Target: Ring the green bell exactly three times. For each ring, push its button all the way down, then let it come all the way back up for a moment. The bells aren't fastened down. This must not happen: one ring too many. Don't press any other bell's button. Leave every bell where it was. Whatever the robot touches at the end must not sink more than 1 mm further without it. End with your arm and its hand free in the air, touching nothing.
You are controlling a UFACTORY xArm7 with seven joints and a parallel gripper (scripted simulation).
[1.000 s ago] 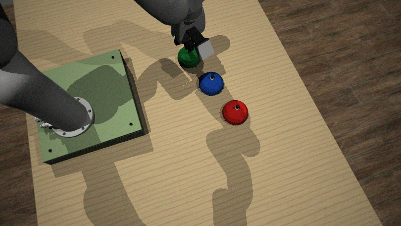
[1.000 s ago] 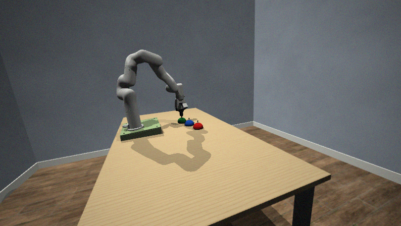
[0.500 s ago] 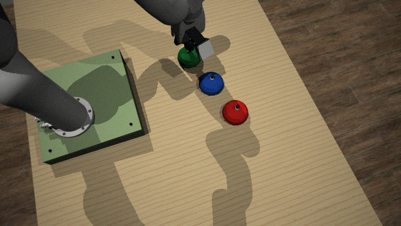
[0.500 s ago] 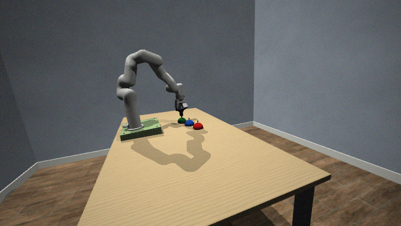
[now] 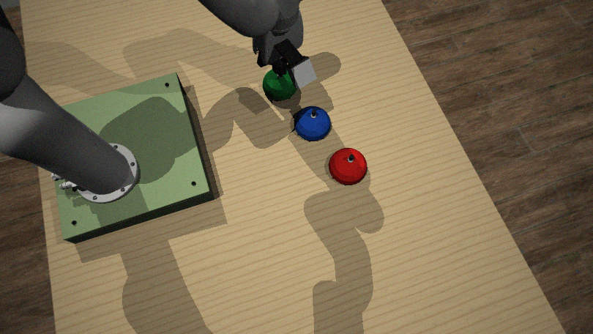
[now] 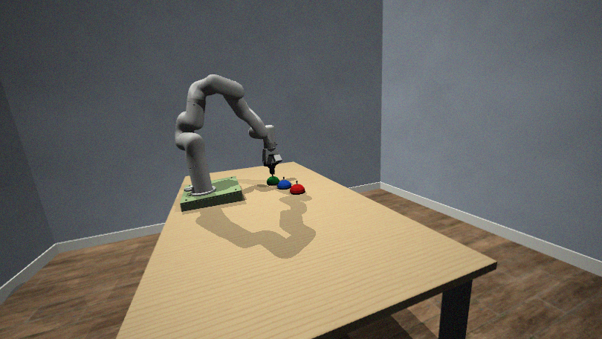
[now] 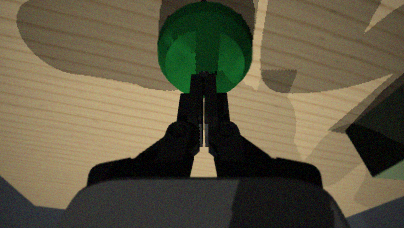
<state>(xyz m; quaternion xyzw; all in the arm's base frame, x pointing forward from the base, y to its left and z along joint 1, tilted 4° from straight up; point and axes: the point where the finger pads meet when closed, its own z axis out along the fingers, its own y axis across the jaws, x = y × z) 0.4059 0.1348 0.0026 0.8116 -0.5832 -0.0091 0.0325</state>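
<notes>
The green bell (image 5: 279,86) stands on the wooden table at the far end of a row of three bells; it also shows in the exterior view (image 6: 273,181) and in the wrist view (image 7: 205,47). My gripper (image 5: 281,69) is shut and points straight down over the bell's top, with its fingertips at the middle of the dome. The fingers hide the bell's button, so I cannot tell how far down it is. Nothing is between the fingers.
A blue bell (image 5: 312,123) stands close beside the green one, and a red bell (image 5: 348,165) beyond it, each with its button showing. The arm's green base plate (image 5: 132,155) sits to the left. The table's edge runs along the right.
</notes>
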